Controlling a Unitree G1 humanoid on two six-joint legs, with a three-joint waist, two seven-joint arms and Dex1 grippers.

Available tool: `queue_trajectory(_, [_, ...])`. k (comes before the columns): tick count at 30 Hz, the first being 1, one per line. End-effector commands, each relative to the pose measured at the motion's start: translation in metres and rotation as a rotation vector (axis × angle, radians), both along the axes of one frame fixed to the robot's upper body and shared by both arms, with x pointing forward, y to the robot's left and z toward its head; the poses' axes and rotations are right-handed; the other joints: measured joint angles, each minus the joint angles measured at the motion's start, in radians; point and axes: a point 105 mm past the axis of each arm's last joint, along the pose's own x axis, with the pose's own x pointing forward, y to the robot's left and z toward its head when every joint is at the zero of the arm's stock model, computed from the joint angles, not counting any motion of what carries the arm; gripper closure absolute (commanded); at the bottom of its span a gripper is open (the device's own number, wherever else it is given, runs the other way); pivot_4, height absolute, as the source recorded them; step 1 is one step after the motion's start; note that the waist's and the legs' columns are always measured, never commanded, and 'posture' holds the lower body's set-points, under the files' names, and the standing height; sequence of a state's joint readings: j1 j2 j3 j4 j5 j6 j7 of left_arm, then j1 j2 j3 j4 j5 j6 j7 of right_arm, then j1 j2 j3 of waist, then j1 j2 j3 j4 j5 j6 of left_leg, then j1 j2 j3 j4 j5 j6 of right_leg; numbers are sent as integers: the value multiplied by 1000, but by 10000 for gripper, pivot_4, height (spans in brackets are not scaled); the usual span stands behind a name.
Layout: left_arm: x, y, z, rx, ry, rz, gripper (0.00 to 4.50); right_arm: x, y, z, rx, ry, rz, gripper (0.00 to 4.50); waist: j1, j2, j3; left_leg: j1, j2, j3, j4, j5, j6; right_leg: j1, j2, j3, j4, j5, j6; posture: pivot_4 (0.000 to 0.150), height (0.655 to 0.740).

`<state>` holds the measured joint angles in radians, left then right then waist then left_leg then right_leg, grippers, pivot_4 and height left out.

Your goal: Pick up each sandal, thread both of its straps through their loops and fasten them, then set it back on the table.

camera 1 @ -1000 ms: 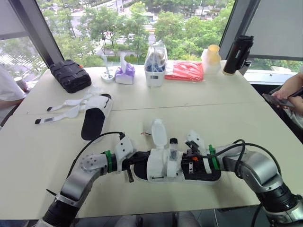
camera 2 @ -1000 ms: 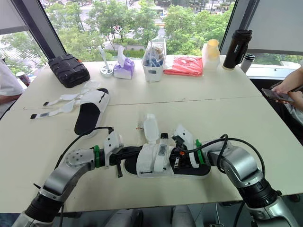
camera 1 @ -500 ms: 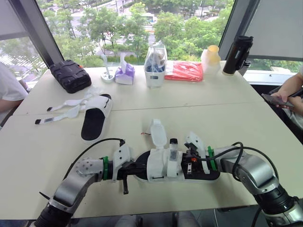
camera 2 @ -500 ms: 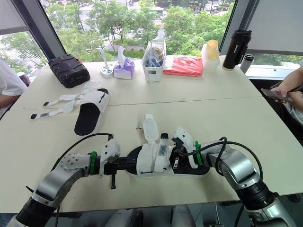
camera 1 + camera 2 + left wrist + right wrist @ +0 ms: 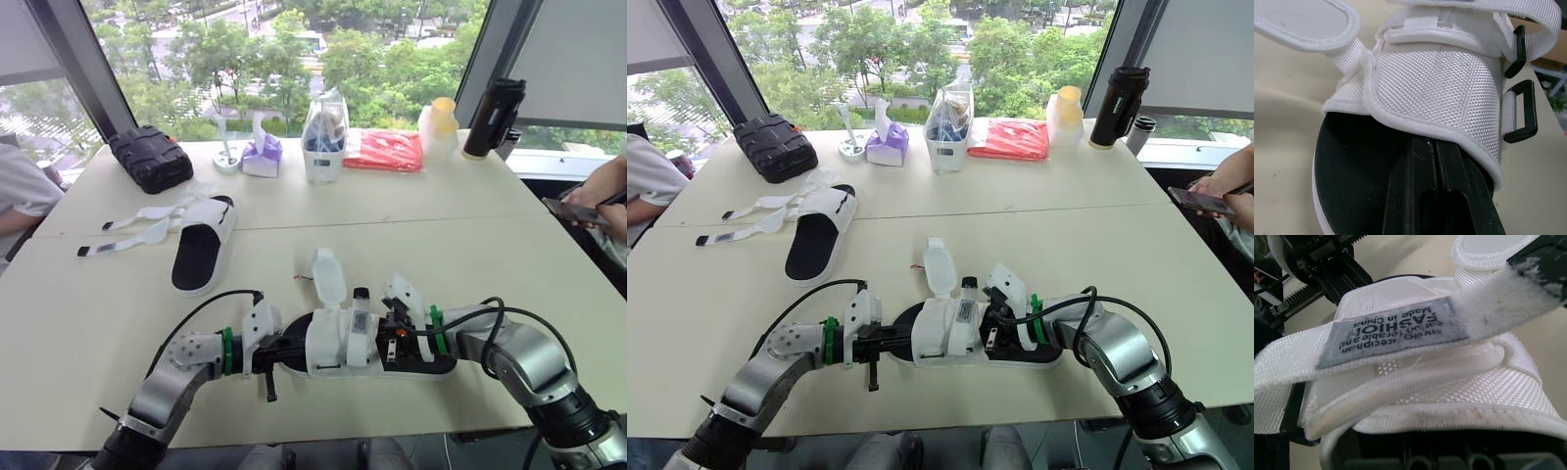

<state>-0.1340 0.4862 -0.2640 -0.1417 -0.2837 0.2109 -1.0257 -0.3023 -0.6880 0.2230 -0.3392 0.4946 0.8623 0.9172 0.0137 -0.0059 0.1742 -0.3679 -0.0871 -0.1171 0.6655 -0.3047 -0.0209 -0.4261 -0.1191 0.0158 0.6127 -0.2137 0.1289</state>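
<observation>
The near sandal (image 5: 343, 343), black sole with a white upper, lies sideways on the table before me. My left gripper (image 5: 1437, 147) is shut, its fingers lying on the insole under the upper at the toe end. My right gripper (image 5: 394, 340) is at the heel end, against the upper. One labelled strap (image 5: 1400, 330) lies across the upper. Another strap (image 5: 326, 274) sticks out toward the far side, unfastened. Black loops (image 5: 1520, 112) hang at the upper's side. The second sandal (image 5: 203, 253) lies at the left with both straps (image 5: 127, 235) spread loose.
Along the far edge stand a black case (image 5: 150, 157), a tissue box (image 5: 260, 157), a clear container (image 5: 323, 137), a red bag (image 5: 384, 150), a pale bottle (image 5: 439, 125) and a black flask (image 5: 493, 116). A person's hand (image 5: 593, 191) holds a phone at the right.
My left gripper has shifted slightly toward the table's front edge while staying at the sandal's toe. The sandal and my right gripper have barely moved.
</observation>
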Motion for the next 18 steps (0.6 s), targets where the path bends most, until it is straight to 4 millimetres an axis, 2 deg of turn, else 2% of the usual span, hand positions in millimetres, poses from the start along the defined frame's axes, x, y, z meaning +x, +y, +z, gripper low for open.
queue_trajectory(1, [-7,9,-35,108,99,15,45000,0,-15,10,-33,-49,-11,44118,1,0,-1,0,0,0,0,0,0,0,0,0,0,0,0,1500,7400])
queue_trajectory(6, [-9,11,-38,108,116,17,45000,4,-40,38,-63,-112,-42,44118,0,1,-2,1,0,0,0,0,0,1,0,0,0,0,0,1500,7400])
queue_trajectory(7, [-9,11,-38,108,117,15,45000,5,-45,44,-69,-119,-49,41887,0,1,-2,1,0,0,0,0,0,1,0,0,0,0,0,1500,7400])
queue_trajectory(9, [-9,10,-39,107,116,14,45000,6,-52,53,-74,-134,-56,35595,0,1,-3,1,1,0,0,0,0,1,0,0,0,0,0,1500,7400])
queue_trajectory(13, [-7,6,-34,91,101,3,45000,16,-60,75,-15,-148,-111,16255,0,1,-3,2,3,1,0,0,0,2,0,0,0,0,0,1500,7400])
queue_trajectory(16, [-7,3,-31,81,86,-14,45000,22,-57,81,32,-130,-123,1059,1,1,-3,2,3,1,0,0,0,3,0,0,-1,0,0,1500,7400])
queue_trajectory(18, [-6,1,-29,78,83,-21,45000,26,-52,84,84,-94,-126,410,0,1,-3,2,3,1,0,0,0,3,0,0,-1,0,0,1500,7400])
